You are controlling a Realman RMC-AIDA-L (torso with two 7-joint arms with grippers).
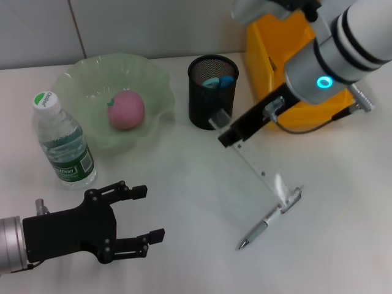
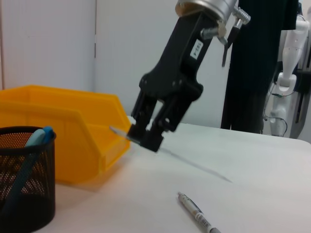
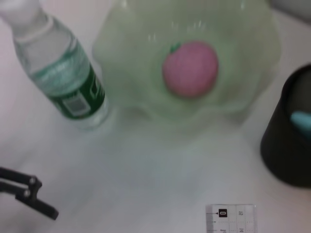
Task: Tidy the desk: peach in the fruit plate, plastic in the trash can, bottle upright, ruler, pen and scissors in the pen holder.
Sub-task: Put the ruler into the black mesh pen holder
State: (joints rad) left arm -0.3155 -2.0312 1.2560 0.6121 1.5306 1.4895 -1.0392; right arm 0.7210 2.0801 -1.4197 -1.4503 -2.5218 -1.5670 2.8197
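Note:
My right gripper (image 1: pixel 228 136) is shut on a clear ruler (image 1: pixel 263 171) and holds it tilted just beside the black mesh pen holder (image 1: pixel 212 92). The ruler's low end reaches down near the pen (image 1: pixel 269 220) lying on the table. Blue scissors handles (image 1: pixel 219 81) stick out of the holder. The pink peach (image 1: pixel 125 110) lies in the green fruit plate (image 1: pixel 153 76). The bottle (image 1: pixel 61 141) stands upright left of the plate. The yellow trash can (image 1: pixel 275 55) is behind the right arm. Plastic is in view. My left gripper (image 1: pixel 152 213) hovers open at the front left.
The left wrist view shows the right gripper (image 2: pixel 148 136) clamping the ruler (image 2: pixel 194 165), with the pen (image 2: pixel 194 213) below and the trash can (image 2: pixel 63 131) behind the pen holder (image 2: pixel 24 194). Bare tabletop lies between the left gripper and the pen.

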